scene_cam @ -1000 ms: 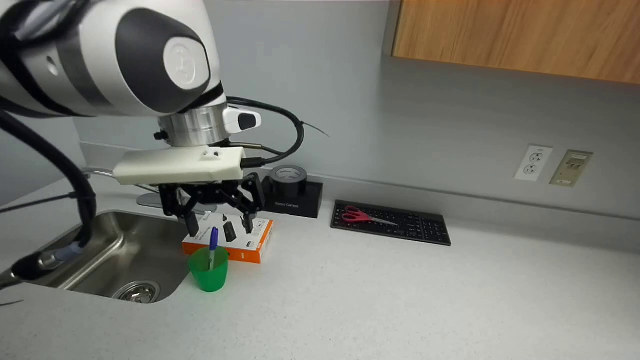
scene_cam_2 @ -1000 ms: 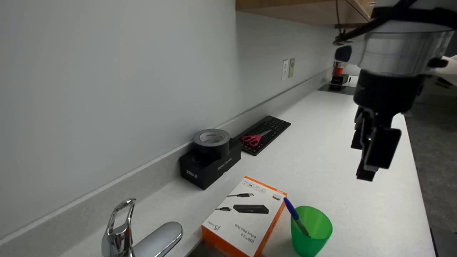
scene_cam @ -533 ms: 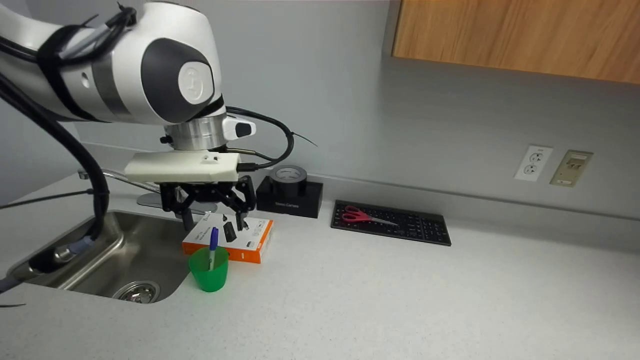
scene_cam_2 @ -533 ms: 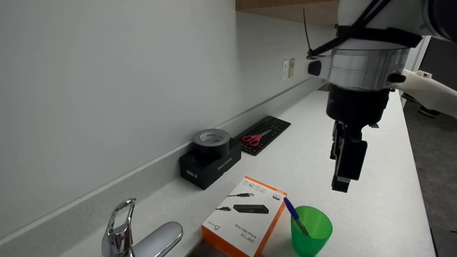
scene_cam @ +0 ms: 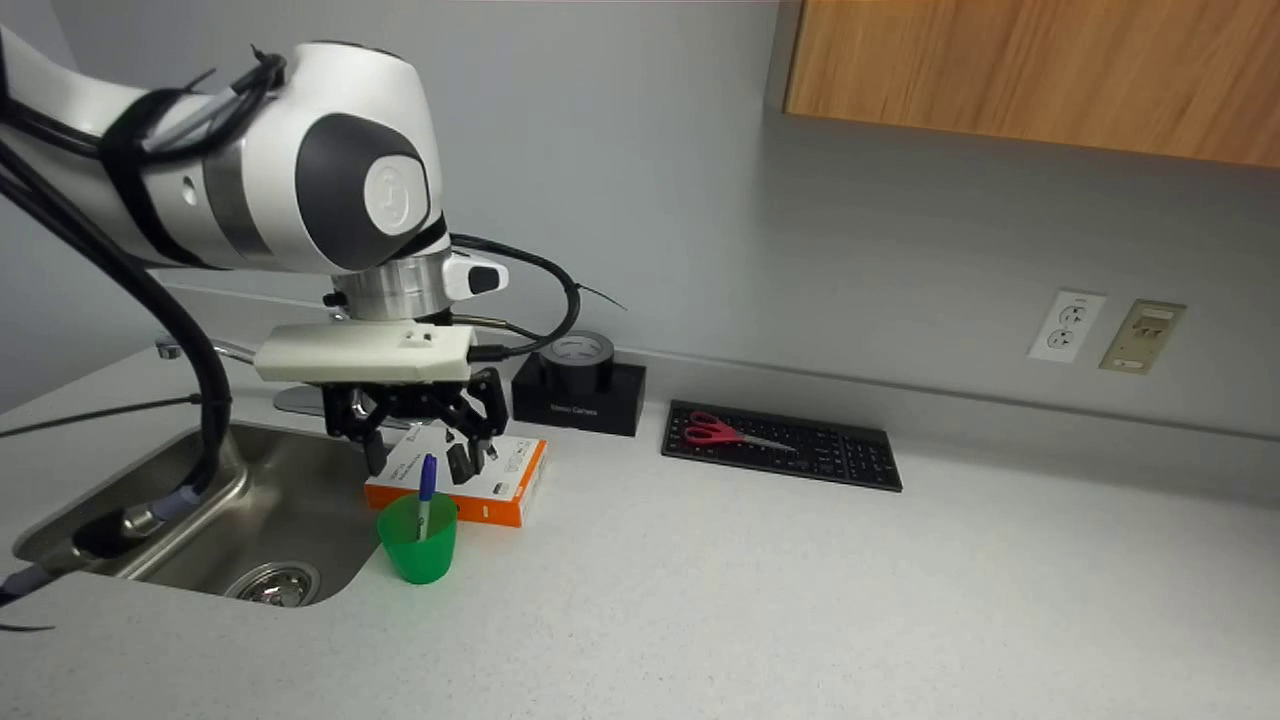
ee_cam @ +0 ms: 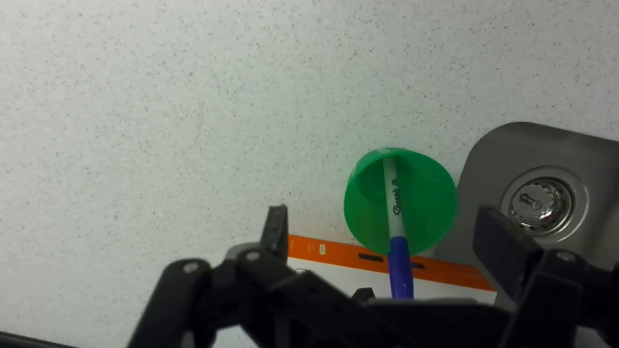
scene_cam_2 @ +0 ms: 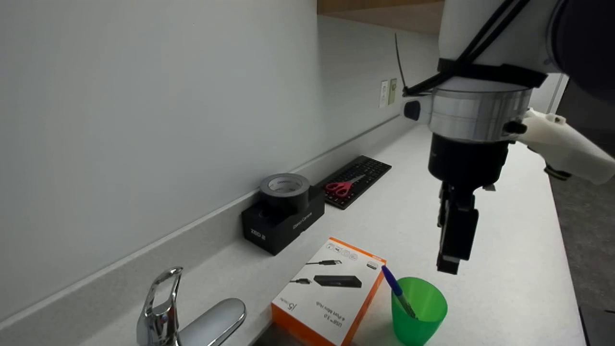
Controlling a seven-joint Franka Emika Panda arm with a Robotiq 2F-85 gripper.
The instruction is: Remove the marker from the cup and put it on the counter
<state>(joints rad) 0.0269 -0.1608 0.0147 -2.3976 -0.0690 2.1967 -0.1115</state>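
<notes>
Marker [ee_cam: 395,222]: white barrel, dark Sharpie lettering, blue cap uppermost; leans inside the green cup [ee_cam: 430,193], right of centre in the wrist view.
Gripper [scene_cam: 424,464]: jaws spread wide, holding nothing; left of centre in an exterior view.

In an exterior view the arm [scene_cam: 320,185] extends above the tabletop [scene_cam: 800,600] and bends at the wrist [scene_cam: 395,290], which points down. The tool [scene_cam: 420,463] hangs between the tabletop's back and front edges, aimed downward; in the wrist view its two fingers [ee_cam: 503,249] stand well apart.
</notes>
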